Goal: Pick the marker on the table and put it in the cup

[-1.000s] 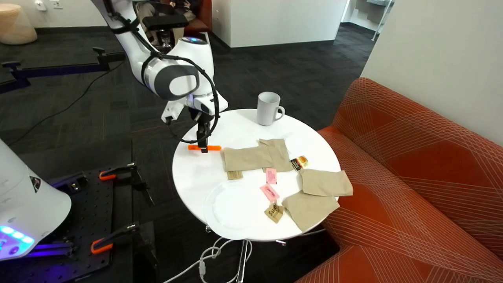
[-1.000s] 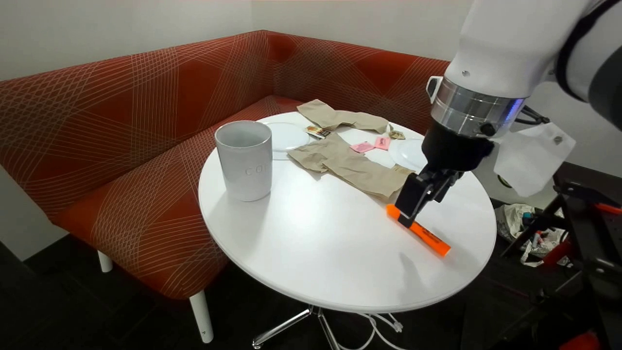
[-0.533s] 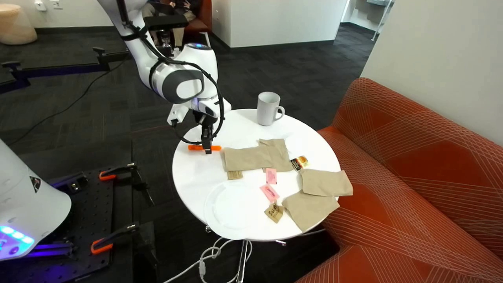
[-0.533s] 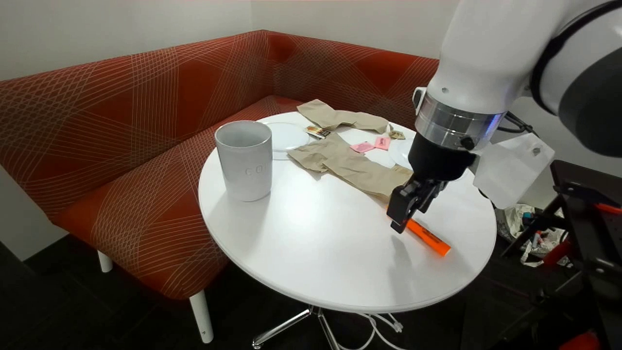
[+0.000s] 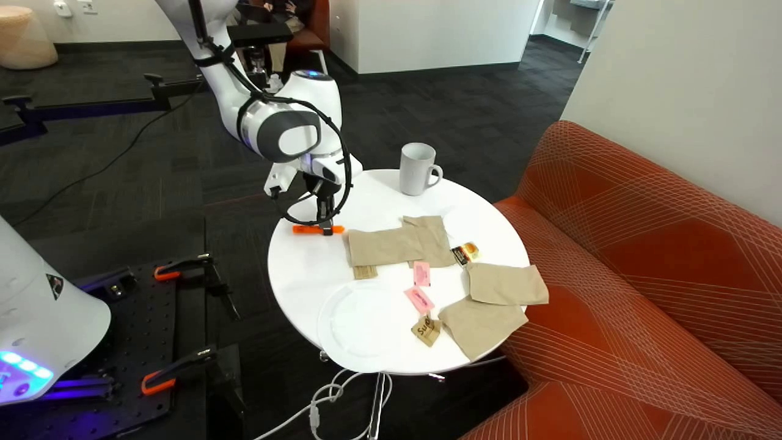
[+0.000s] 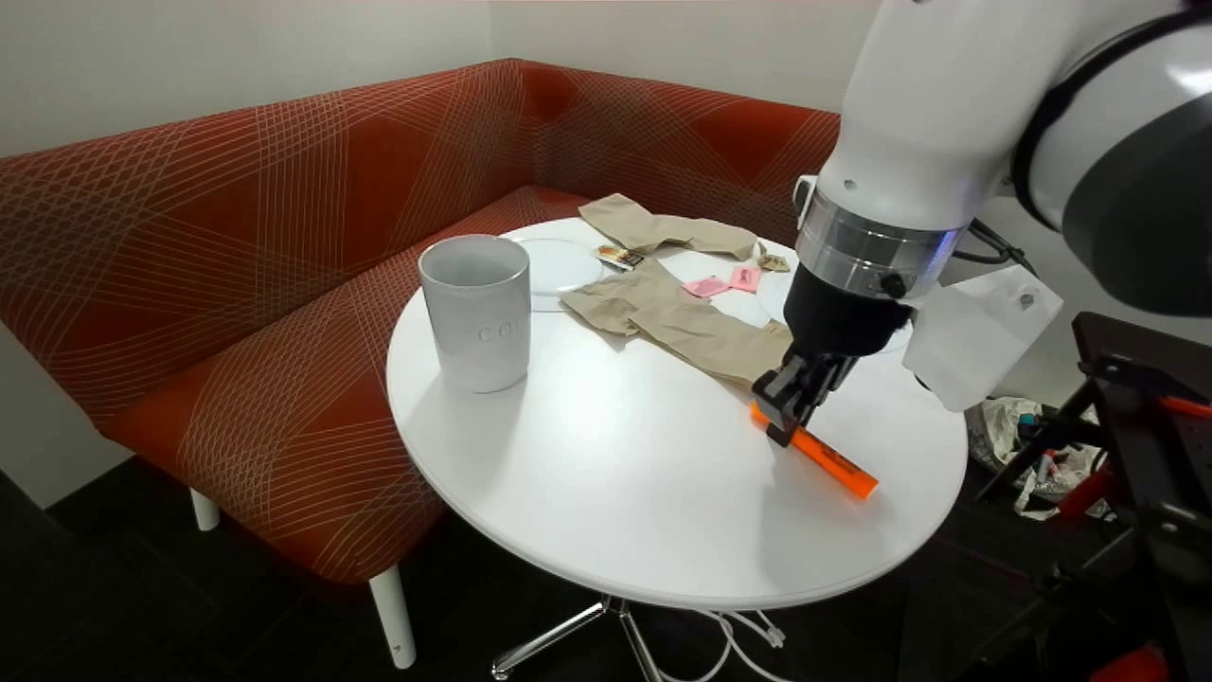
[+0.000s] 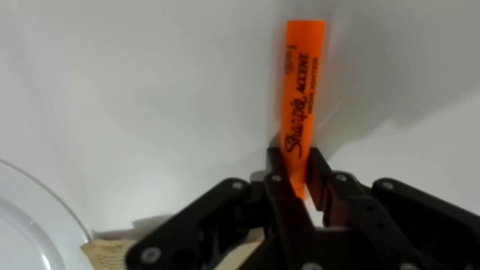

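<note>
The orange marker lies flat on the round white table. My gripper is shut on it, one finger against each side, as the wrist view shows. In both exterior views the hold is off-centre, towards the marker end beside a brown napkin; the fingers cover a short stretch of the barrel there. A longer part of the marker sticks out on the opposite side. The cup, a grey-white mug, stands upright near the table edge, apart from the gripper. Its handle shows in an exterior view of the mug.
Brown napkins lie right beside the marker's end and farther across the table. Pink packets, a small brown packet and a white plate share the tabletop. A red sofa runs along the table's side.
My gripper has moved down onto the marker near the napkin end. Its fingers have come together on the marker. Marker and cup have stayed in place.
</note>
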Controlling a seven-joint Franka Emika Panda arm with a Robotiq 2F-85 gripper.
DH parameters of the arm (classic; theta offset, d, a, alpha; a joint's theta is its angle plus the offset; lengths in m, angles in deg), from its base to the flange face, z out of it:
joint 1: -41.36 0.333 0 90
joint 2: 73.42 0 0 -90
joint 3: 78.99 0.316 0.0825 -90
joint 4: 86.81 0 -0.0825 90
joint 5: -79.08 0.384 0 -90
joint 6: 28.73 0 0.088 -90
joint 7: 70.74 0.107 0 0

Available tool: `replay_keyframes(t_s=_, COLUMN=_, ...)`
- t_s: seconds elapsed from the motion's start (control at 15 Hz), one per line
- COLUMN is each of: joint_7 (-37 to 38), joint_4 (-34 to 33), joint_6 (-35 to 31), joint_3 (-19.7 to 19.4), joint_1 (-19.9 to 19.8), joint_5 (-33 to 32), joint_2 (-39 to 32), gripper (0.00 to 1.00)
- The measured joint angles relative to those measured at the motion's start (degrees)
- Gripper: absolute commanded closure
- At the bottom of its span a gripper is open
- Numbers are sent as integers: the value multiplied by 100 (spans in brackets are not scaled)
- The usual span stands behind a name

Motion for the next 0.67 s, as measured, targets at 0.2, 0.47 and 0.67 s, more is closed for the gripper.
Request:
replay_keyframes(t_s=0.2, joint_7=-8, joint_4=-14, joint_6=67, joint_3=1, joint_1=0, joint_5=2, joint_2=16, gripper=95)
replay_keyframes(t_s=0.47, joint_7=-156, joint_4=-83, joint_6=510, joint_3=87, joint_1=-43, joint_5=13, joint_2=450, gripper=95)
replay_keyframes(t_s=0.67, joint_7=-355, joint_4=-233, joint_6=1081, joint_3=241, joint_1=-178, joint_5=15, joint_2=1026, gripper=95)
